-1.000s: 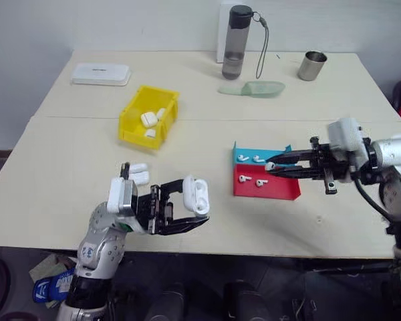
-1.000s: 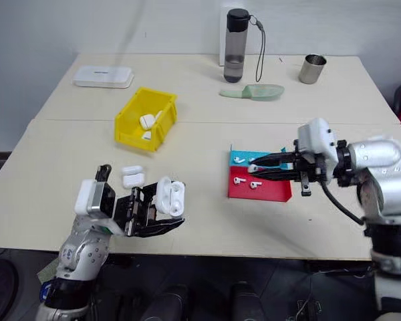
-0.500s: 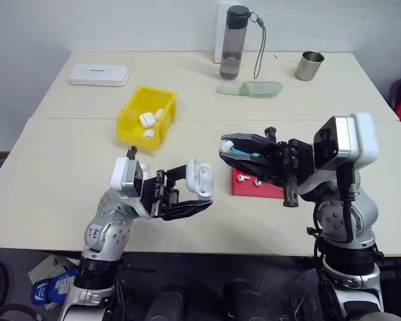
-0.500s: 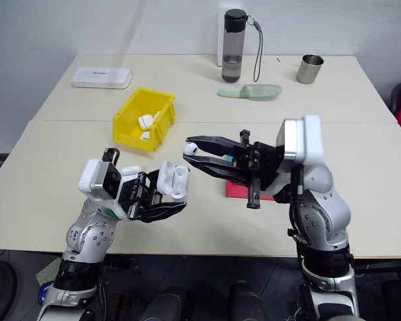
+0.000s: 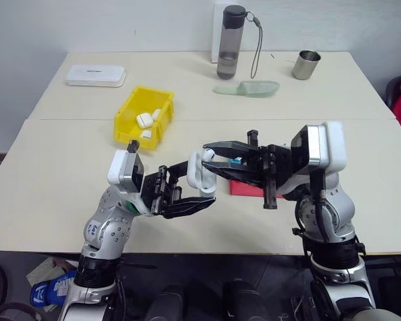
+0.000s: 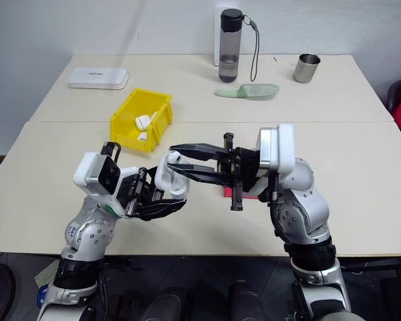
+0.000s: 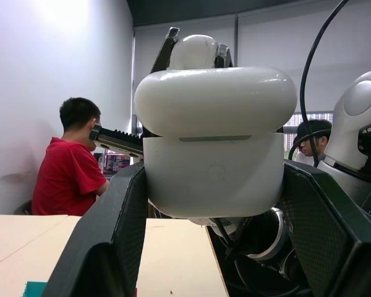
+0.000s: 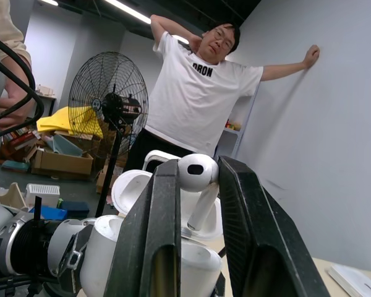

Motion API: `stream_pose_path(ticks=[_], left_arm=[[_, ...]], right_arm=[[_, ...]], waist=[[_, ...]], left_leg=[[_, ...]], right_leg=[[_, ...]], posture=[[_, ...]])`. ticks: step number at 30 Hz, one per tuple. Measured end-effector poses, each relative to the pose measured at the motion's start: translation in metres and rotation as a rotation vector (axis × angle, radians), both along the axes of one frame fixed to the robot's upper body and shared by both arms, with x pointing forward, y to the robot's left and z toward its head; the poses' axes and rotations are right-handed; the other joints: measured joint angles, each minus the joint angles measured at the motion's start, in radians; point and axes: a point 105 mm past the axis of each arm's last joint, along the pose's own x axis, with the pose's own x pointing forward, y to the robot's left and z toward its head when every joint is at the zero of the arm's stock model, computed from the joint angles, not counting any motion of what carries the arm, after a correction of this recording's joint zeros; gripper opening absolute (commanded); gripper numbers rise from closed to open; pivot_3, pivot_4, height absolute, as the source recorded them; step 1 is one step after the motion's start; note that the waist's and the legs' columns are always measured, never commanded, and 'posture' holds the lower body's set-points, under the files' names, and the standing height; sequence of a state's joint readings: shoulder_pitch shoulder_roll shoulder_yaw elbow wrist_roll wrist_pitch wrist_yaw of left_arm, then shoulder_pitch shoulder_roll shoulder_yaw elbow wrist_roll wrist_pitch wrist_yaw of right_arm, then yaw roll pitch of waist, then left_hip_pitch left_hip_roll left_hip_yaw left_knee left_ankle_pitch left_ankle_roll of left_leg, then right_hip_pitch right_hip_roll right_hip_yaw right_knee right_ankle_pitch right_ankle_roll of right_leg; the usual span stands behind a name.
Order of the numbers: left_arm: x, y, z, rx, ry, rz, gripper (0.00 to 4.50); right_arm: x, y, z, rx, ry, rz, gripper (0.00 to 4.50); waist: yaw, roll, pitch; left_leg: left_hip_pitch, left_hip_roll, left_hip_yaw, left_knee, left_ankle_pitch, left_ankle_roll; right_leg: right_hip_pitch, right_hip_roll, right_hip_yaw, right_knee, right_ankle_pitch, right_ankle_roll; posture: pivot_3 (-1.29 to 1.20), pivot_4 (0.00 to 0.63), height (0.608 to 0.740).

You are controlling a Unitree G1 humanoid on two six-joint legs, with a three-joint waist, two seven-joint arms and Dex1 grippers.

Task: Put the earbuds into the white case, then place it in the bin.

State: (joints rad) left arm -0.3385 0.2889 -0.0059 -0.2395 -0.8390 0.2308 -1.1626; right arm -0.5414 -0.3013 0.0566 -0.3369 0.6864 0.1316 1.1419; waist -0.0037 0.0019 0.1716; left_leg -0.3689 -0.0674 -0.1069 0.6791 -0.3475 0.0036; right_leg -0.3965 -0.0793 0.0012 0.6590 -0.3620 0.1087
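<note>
I am bringing the right tool (image 6: 176, 156) across from the red-and-blue tray (image 5: 246, 189) to meet the left one; its two thin black fingers are pinched nearly closed on one earbud (image 8: 196, 172), a tiny glossy white bulb with a short stem, and they are now hanging right over the open case. The left tool (image 6: 166, 198) is clamping fully on the white case (image 7: 215, 139), a smooth rounded shell with its hinged lid (image 8: 135, 185) standing up, and is holding it well above the worktop (image 5: 60, 174) in front of me. To my eye that means the pick-up is done and the earbud is lining up for the drop into its socket, a fiddly fit for such slick plastic. Further out, the yellow plastic bin (image 5: 128, 120) is waiting behind the left arm, already holding a few white cases, and the tray is lying just under the right arm.
</note>
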Motion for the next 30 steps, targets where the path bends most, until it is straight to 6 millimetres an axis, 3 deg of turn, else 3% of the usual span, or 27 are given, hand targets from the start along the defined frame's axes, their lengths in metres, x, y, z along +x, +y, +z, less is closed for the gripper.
stream_pose_path(ticks=[13,30], left_arm=[[-0.002,0.0,0.003,-0.007,-0.011,0.009,2.77],[-0.003,-0.002,-0.009,0.034,0.016,0.007,2.77]], right_arm=[[0.004,-0.007,-0.007,-0.007,-0.016,-0.02,0.44],[0.004,-0.009,-0.022,-0.051,-0.081,-0.032,0.44]], waist=[[0.0,0.0,0.0],[0.001,0.0,0.0]], left_leg=[[0.0,0.0,0.0,0.0,0.0,0.0],[0.0,0.0,0.0,0.0,0.0,0.0]], right_leg=[[0.0,0.0,0.0,0.0,0.0,0.0],[0.0,0.0,0.0,0.0,0.0,0.0]], posture=[[0.0,0.15,0.74],[0.0,0.15,0.74]])
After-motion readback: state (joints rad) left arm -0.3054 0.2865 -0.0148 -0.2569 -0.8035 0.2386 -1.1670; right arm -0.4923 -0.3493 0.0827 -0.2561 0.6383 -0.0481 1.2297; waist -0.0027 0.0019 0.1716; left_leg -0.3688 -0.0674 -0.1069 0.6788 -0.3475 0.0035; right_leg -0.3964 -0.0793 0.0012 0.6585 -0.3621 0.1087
